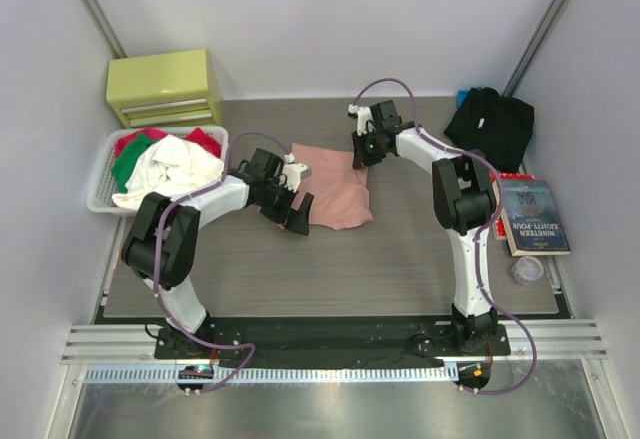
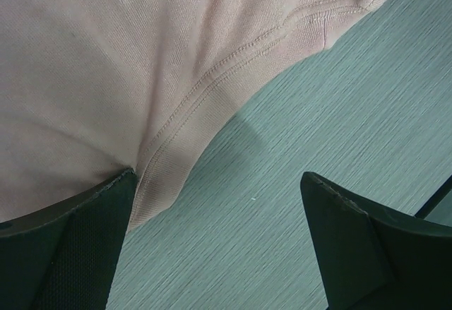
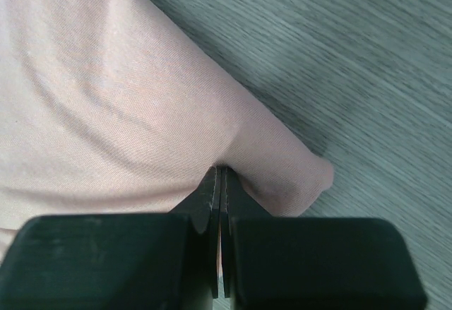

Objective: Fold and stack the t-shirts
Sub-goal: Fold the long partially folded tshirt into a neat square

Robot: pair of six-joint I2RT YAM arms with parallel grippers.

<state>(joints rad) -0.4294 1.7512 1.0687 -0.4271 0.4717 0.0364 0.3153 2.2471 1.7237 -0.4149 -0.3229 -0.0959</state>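
Note:
A salmon-pink t-shirt (image 1: 335, 187) lies partly folded on the middle of the wooden table. My right gripper (image 1: 360, 154) is at the shirt's far right corner. In the right wrist view its jaws are pressed together (image 3: 220, 170) with a pucker of the pink cloth (image 3: 106, 98) pinched at their tips. My left gripper (image 1: 297, 214) stands wide open at the shirt's near left edge. In the left wrist view the hemmed pink edge (image 2: 106, 63) touches the left finger (image 2: 70, 253) and shows between the tips (image 2: 217, 176), with bare table over the rest of the gap. A black t-shirt (image 1: 490, 124) lies bunched at the back right.
A white basket (image 1: 100, 197) with red, green and white clothes stands at the left, and a yellow-green drawer box (image 1: 165, 87) behind it. A book (image 1: 533, 217) and a small clear lid (image 1: 526, 270) lie at the right edge.

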